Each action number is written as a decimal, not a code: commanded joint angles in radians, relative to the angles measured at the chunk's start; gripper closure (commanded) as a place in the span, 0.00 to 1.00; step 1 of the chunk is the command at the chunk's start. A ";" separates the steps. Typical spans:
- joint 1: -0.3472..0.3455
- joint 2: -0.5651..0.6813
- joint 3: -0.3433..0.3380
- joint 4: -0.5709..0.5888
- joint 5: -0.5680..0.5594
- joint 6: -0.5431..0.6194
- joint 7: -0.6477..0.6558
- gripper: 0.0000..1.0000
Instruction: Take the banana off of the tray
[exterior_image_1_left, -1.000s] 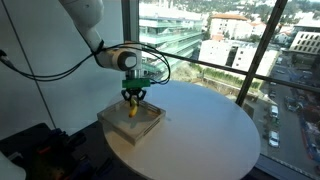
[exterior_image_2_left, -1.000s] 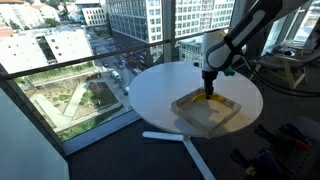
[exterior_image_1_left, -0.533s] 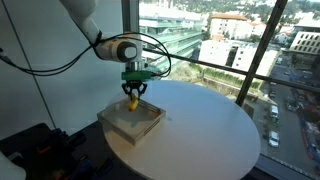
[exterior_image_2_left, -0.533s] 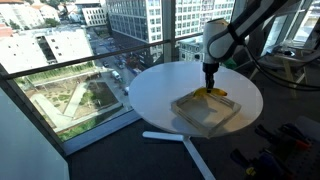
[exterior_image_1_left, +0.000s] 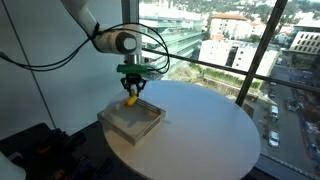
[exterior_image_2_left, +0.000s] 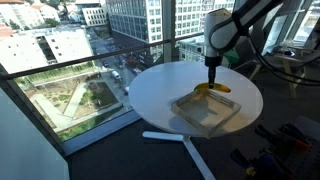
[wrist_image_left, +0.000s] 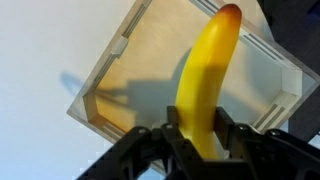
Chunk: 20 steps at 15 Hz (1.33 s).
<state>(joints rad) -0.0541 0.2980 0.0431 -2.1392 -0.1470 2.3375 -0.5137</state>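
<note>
My gripper (exterior_image_1_left: 131, 93) is shut on the banana (exterior_image_1_left: 131, 99), a small curved yellow fruit with darker tips. I hold it in the air above the tray (exterior_image_1_left: 131, 122), a shallow square tray with light wooden edges and a pale grey base on the round white table (exterior_image_1_left: 205, 125). In the other exterior view the banana (exterior_image_2_left: 212, 88) hangs below the gripper (exterior_image_2_left: 212, 82) over the tray (exterior_image_2_left: 207, 110). In the wrist view the banana (wrist_image_left: 205, 80) stands between the black fingers (wrist_image_left: 198, 128), with the tray (wrist_image_left: 160, 70) below it. The tray holds nothing else.
The table (exterior_image_2_left: 160, 90) stands by tall windows with a city view. Black cables loop from the arm (exterior_image_1_left: 110, 40). Dark equipment (exterior_image_1_left: 40, 150) lies on the floor beside the table. A white table leg (exterior_image_2_left: 170, 138) shows below.
The gripper has risen with the banana in it, lifting the fruit from just over the tray's base to well above the tray. The tray has not moved.
</note>
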 joint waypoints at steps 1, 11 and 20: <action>0.007 -0.038 -0.008 0.003 0.019 -0.057 0.104 0.84; 0.005 -0.054 -0.027 0.029 0.099 -0.108 0.325 0.84; -0.012 -0.054 -0.076 0.039 0.124 -0.105 0.404 0.84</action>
<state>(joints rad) -0.0584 0.2587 -0.0209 -2.1149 -0.0393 2.2632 -0.1377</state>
